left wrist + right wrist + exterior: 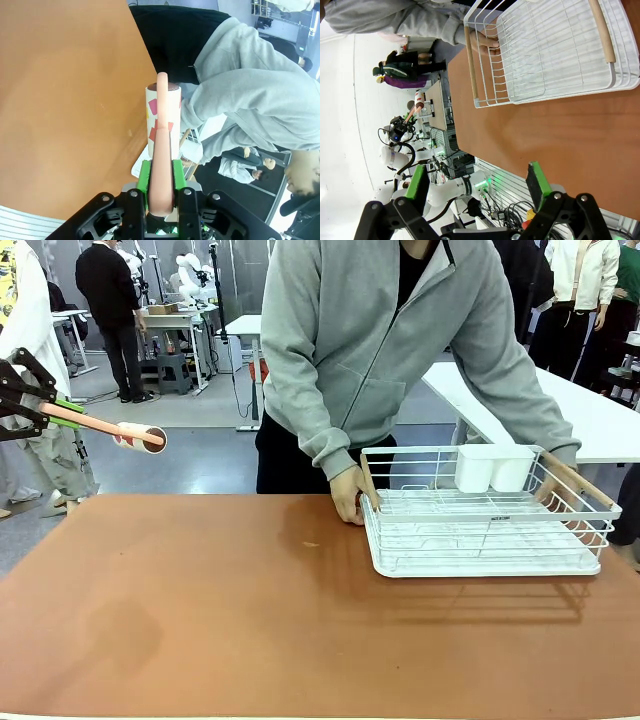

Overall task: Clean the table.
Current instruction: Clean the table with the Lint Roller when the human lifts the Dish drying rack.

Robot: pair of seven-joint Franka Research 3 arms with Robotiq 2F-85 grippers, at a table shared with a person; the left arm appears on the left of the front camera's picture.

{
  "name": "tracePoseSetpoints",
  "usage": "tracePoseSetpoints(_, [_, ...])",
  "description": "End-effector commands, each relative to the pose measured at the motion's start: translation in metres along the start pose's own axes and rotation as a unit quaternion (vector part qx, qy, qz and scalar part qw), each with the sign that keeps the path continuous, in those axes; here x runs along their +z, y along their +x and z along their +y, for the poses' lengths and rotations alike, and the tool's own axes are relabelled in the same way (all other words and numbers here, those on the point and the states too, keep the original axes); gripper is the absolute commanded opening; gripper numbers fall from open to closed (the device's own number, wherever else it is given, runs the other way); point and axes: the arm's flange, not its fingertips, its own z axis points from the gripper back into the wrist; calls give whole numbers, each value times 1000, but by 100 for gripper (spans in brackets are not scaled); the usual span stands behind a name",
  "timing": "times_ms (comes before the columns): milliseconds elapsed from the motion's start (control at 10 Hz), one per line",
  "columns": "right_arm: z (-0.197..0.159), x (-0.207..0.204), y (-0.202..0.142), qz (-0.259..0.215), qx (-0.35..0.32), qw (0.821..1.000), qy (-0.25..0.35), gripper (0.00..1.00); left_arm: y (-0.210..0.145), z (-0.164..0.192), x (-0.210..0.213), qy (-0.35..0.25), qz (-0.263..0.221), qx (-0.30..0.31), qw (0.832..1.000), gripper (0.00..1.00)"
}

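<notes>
Pink roller (162, 130), light and stiff, is sitting handle-clamped in left jaws well above the worktop (200, 620); right jaws are standing apart.

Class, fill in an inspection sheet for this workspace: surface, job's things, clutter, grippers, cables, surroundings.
Surface: table, reddish-brown, with one small speck near the middle.
Job's things: lint roller, held in the air at the robot's left.
Clutter: white dish rack, with a person's hand on one end.
Grippers: left gripper shut on the lint roller's handle; right gripper open and empty.
Cables: cable bundle below the table's edge.
Surroundings: white-topped table; people standing behind.
</notes>
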Motion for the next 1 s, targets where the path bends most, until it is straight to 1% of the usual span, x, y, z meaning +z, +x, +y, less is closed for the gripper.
tracePoseSetpoints(0, [3, 2, -2, 3, 6, 1000, 2, 100, 0, 0, 1, -1, -1, 0, 1000, 0])
tracePoseSetpoints(600, [3, 2, -2, 3, 6, 1000, 2, 100, 0, 0, 1, -1, -1, 0, 1000, 0])
tracePoseSetpoints(700, [3, 2, -2, 3, 6, 1000, 2, 100, 0, 0, 0, 0, 0, 0, 1000, 22])
tracePoseSetpoints(900, [3, 2, -2, 3, 6, 1000, 2, 100, 4, -8, 7, -26, 26, -72, 997, 22])
